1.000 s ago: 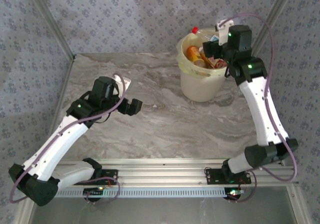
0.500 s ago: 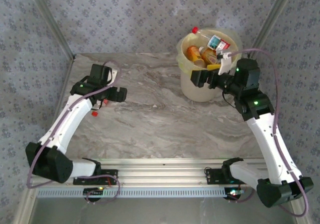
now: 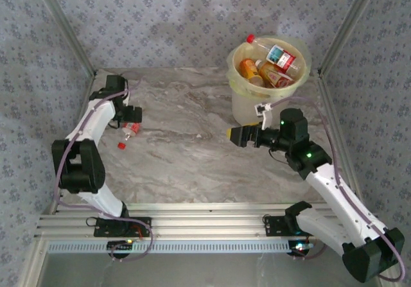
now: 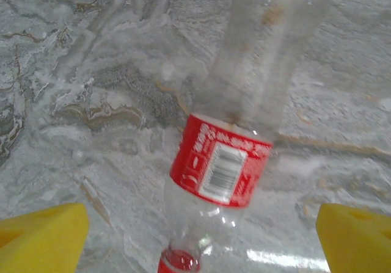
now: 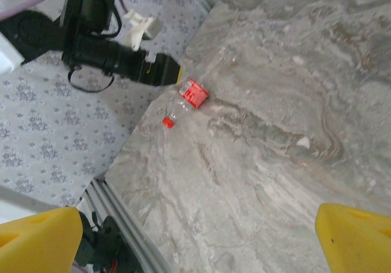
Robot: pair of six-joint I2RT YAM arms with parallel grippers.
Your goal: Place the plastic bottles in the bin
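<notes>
My left hand [image 3: 132, 116] is stretched out to the far left side of the table [image 3: 186, 158], close to the wall. It is spread wide: in its wrist view the two yellow fingers [image 4: 43, 236] sit at the bottom corners, well apart, and grip nothing. One bottle [image 4: 220, 169] lies flat on the marble right below that hand, in the gap between the fingers, and I see no finger touching it. Its red cap [image 4: 180, 262] points back toward my wrist, its red label [image 4: 211, 163] wraps the middle, and its clear body runs away from me, tilted a little to the right. From above, the bottle sits just under my fingertips, with the cap on the side toward my bases. I cannot tell how high the fingers are above the table.

My right hand [image 3: 237, 135] hangs over the table just in front of the bin [image 3: 247, 110], pointing left. It is also spread wide and empty.

The bin stands at the far right of the table. Several other bottles [image 3: 277, 59] are heaped inside it, with orange and red labels showing.
</notes>
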